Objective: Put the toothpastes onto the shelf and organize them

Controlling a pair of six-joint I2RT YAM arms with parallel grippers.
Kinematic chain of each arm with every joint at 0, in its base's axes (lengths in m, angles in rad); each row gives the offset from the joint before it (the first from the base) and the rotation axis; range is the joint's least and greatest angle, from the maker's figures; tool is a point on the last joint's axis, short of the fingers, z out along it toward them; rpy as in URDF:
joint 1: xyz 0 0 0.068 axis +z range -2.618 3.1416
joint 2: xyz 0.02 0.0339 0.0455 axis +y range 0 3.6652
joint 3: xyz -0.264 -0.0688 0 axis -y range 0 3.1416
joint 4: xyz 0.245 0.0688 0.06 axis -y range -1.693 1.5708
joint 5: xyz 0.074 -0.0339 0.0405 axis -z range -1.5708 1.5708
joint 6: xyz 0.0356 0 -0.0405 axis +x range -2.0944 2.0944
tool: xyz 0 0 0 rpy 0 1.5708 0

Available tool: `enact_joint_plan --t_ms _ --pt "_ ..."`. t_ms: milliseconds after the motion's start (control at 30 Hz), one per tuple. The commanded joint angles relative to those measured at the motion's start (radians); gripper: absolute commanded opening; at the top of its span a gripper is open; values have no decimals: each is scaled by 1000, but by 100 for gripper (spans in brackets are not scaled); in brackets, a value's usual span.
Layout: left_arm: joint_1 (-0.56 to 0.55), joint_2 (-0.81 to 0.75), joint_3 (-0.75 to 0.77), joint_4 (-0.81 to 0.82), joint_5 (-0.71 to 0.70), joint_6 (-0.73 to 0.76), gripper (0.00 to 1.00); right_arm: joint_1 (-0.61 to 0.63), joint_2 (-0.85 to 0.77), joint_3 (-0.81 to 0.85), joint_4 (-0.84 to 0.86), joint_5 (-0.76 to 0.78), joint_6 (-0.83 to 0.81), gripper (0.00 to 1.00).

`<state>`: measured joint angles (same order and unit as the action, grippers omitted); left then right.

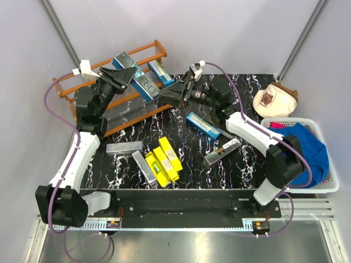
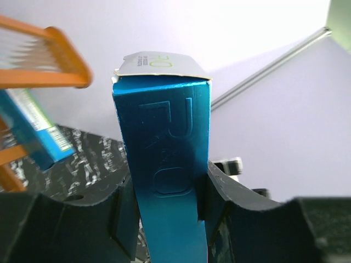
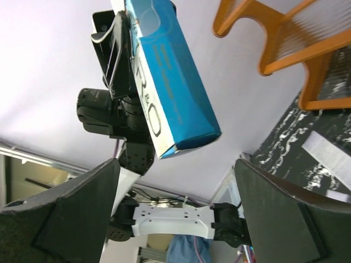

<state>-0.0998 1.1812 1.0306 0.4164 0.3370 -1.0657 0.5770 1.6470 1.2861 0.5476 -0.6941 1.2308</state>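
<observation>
I'm holding 1 box (image 1: 143,83) w/ my left gripper (image 1: 127,74) over the shelf (image 1: 159,48), at the table's (image 1: 241,159) back left. Another box (image 1: 160,71) is lying on the shelf. More boxes (image 1: 163,161) are lying in front.

Toothpaste carton (image 1: 143,83) is recorded as blue-teal; shelf (image 1: 159,48) as orange-brown; table (image 1: 241,164) as black, veined white.

Top external: high, from the near side, looking down over the whole table (image 1: 247,164). Both wrist views sit close, tilted upward — sharing the blue carton (image 3: 175,93) and orange shelf (image 3: 312,87).
</observation>
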Motion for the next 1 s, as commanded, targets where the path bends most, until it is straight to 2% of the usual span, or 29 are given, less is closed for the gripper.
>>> enact_joint_plan --t_ms 0,300,467,500,567,667,700,800,833,933,967 --pt "0 -43 2 170 34 -53 34 9 37 1 191 -38 119 94" --pt "2 -38 -24 205 50 -82 33 35 143 65 300 -32 199 87" --pt "5 -34 -30 208 57 -82 33 38 158 94 340 -45 188 83" --pt "5 -22 -35 223 71 -95 33 38 162 94 348 -45 188 78" --pt "5 -12 -35 236 82 -106 33 38 163 96 362 -50 190 76" --pt "5 -2 -41 255 88 -120 33 38 172 105 380 -67 193 67" --pt "5 -2 -44 257 83 -120 33 37 177 108 390 -74 205 58" --pt "5 -9 -49 245 62 -109 34 40 181 110 437 -100 242 46" --pt "5 -9 -52 245 59 -106 34 40 180 104 448 -107 246 39" --pt "5 -12 -55 239 56 -102 38 40 160 93 437 -107 240 28" --pt "5 -12 -58 239 53 -102 42 38 151 91 430 -107 231 27"
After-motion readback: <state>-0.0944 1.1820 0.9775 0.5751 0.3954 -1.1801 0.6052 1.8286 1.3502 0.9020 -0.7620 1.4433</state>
